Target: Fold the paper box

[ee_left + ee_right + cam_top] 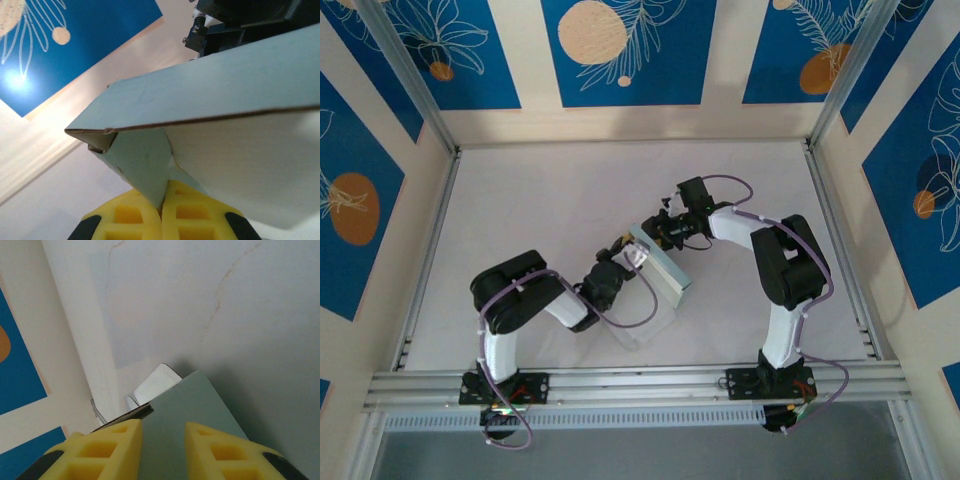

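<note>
Yellow fingers of the left gripper [162, 202] sat closest of all, clenched on a narrow green flap of the paper box [225, 85] right at its fold. It looked like an anchor hold, propping the card up and steadying it so the other arm could work the panels. The box stood tented between the two arms near the middle of the table [550, 190], with a green panel sloping over a white one. On its far side the right gripper [164, 432] had its fingers apart with a green panel lying in the gap (whether the pads were actually pressing on it, I couldn't tell). My guess was that it was lined up there to crease or push that panel against the left arm's hold.
</note>
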Robot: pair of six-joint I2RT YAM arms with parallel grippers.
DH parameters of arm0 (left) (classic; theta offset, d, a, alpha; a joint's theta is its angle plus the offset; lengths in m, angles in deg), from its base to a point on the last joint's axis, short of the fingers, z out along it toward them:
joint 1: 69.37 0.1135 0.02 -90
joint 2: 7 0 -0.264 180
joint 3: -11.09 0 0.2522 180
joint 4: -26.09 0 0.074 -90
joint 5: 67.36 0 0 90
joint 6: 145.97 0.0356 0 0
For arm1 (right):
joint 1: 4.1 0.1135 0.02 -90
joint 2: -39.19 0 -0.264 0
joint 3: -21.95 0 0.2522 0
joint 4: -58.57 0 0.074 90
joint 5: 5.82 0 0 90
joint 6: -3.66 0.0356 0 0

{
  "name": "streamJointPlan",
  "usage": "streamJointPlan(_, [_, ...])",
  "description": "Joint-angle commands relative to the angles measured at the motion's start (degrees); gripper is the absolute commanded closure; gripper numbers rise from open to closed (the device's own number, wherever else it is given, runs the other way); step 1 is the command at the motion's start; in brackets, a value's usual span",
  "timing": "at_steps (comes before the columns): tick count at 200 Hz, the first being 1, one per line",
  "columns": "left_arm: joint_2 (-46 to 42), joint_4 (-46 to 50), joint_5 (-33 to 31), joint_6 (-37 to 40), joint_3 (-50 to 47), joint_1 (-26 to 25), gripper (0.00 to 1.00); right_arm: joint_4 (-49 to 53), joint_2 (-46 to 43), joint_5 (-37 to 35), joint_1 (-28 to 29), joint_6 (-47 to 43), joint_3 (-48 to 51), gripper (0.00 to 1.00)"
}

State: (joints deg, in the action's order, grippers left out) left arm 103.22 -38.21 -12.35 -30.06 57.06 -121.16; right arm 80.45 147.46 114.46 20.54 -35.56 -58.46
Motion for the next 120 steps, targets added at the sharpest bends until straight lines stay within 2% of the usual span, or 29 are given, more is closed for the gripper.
streamJointPlan(1, [3.7, 5.7, -5.1, 3.9, 2.9, 0.9, 1.00, 3.8, -1.2, 24.5, 8.0, -0.5, -0.5, 0.68])
streamJointPlan(33, [3.6, 4.2, -5.2, 3.7, 2.3, 0.6, 1.00, 2.4, -1.3, 24.7, 7.5, 0.9, -0.2, 0.67])
streamJointPlan(51, [1.7, 4.3, -2.2, 0.2, 1.0, 0.6, 1.00, 2.6, -1.7, 23.8, 6.7, 0.9, 0.0, 0.65])
streamJointPlan(90, [-2.7, 8.7, 9.4, -9.3, -1.5, 0.8, 1.00, 11.5, -6.2, 13.1, 1.9, -3.9, -0.6, 0.56])
streamJointPlan(120, [-2.6, 6.4, 13.1, -12.0, -3.3, 0.9, 1.00, 20.8, -10.1, 4.8, -0.3, -10.5, -3.7, 0.46])
